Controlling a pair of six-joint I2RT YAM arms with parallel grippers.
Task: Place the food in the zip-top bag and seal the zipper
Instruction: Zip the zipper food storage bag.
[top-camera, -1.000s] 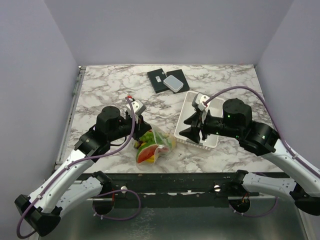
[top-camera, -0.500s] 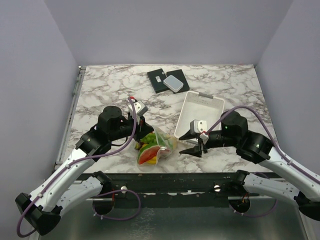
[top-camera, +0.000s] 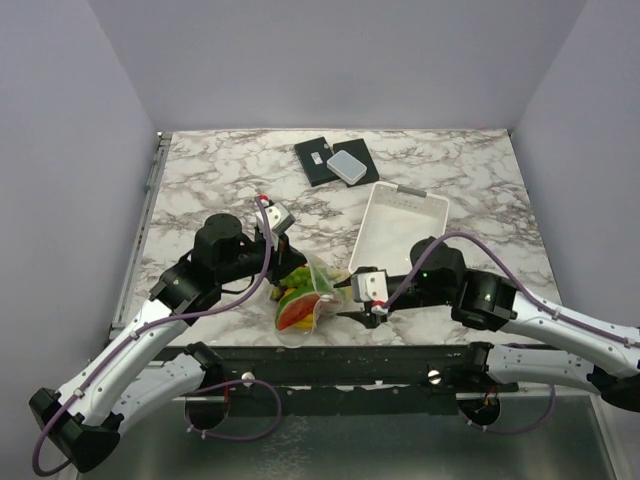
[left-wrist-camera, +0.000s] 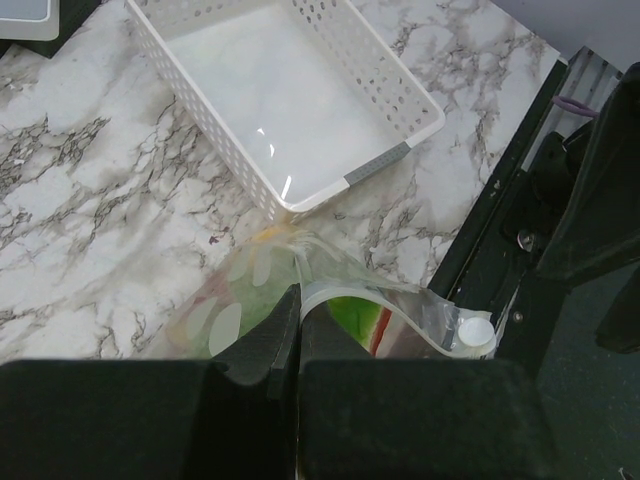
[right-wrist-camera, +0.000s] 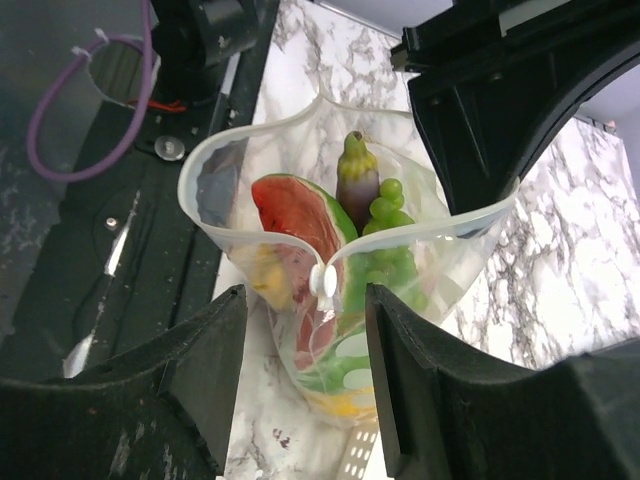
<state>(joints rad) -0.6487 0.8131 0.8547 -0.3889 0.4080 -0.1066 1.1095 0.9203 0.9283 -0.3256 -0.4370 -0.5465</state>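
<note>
Your left gripper (left-wrist-camera: 298, 325) pinched the rim of the clear, white-dotted plastic zip-top bag (right-wrist-camera: 215, 190); your right gripper (right-wrist-camera: 302, 300) stood open astride its mouth, gripping nothing.

Crowded near edge, open far side
The left hand (top-camera: 285, 262) and right hand (top-camera: 343, 302) flank the zip-top bag (top-camera: 302, 308); the white basket (top-camera: 366, 226) stands just behind; bare worktop (top-camera: 220, 165) stretches far left.

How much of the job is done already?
Done: the food is inside the bag and none shows in the basket. In hand: the left fingers pinch the bag's edge; the right fingers stand open at its mouth. Left: closing the zipper, which gapes open.
</note>
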